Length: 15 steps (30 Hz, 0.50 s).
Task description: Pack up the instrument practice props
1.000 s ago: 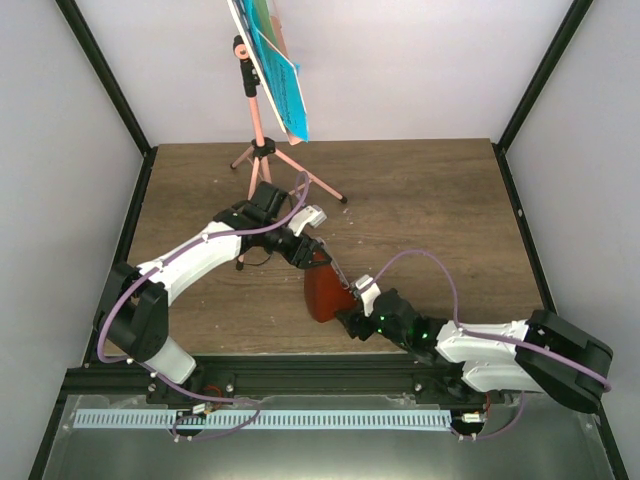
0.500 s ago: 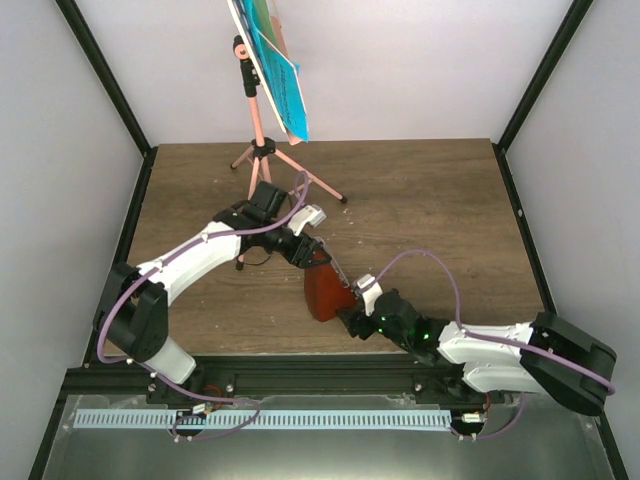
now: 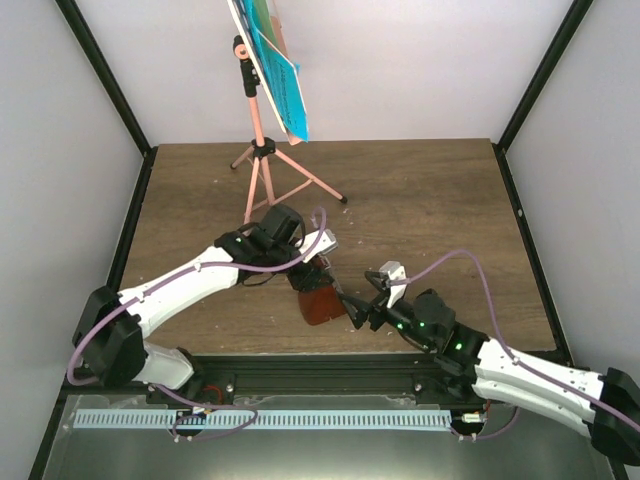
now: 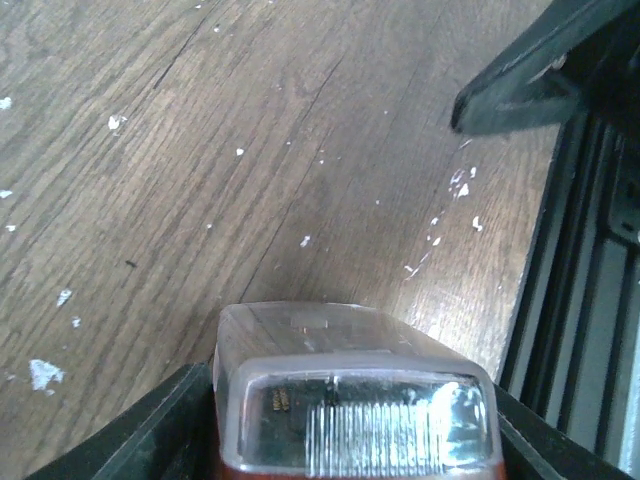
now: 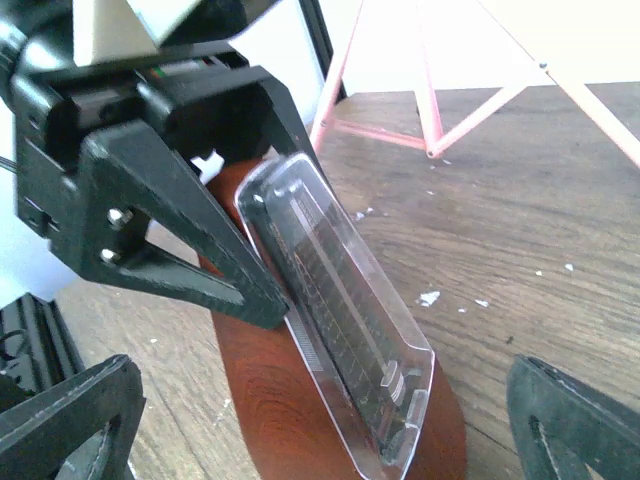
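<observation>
Barely begun: nothing is packed.
Metronome (image 3: 318, 303) pinched by left hand (image 3: 313, 267); right hand (image 3: 353, 306) spread beside it; stand (image 3: 258, 150) and pages (image 3: 281, 88) untouched.

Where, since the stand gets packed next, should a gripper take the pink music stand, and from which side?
On the music stand, probably the bare upright pole between the tripod hub and the sheet-music pages. Come level from the near side: the legs splay below and the pages overhang above.
</observation>
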Available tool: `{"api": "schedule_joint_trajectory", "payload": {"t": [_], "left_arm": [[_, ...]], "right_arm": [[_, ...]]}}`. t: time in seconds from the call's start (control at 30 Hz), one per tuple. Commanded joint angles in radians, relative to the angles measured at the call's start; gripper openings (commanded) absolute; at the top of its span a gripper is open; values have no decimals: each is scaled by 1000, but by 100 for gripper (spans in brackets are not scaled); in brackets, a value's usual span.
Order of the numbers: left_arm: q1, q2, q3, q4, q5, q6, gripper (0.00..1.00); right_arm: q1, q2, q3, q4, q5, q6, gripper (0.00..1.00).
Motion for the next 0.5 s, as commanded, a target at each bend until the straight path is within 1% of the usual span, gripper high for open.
{"api": "schedule_joint_trajectory", "payload": {"t": [0.0, 0.07, 0.13, 0.17, 0.33, 0.4, 0.47], "left_arm": [[-15, -38, -46, -24, -107, 56, 53], [-21, -43, -49, -26, -102, 59, 60], [-23, -43, -44, -30, -98, 58, 70], [-23, -46, -43, -30, -94, 57, 73], [-23, -108, -52, -2, -67, 37, 80], [-12, -158, -62, 26, -33, 15, 83], [22, -219, -81, 70, 25, -13, 85]], "right_arm": [[-31, -69, 18, -79, -64, -28, 100], [-55, -76, 39, -97, -110, -41, 100], [-82, -73, 61, -102, -160, -53, 100], [-95, -69, 71, -102, -185, -60, 100], [-152, -26, 132, -105, -298, -96, 100], [-191, -3, 157, -102, -366, -111, 100], [-245, 30, 185, -94, -459, -122, 100]]}}
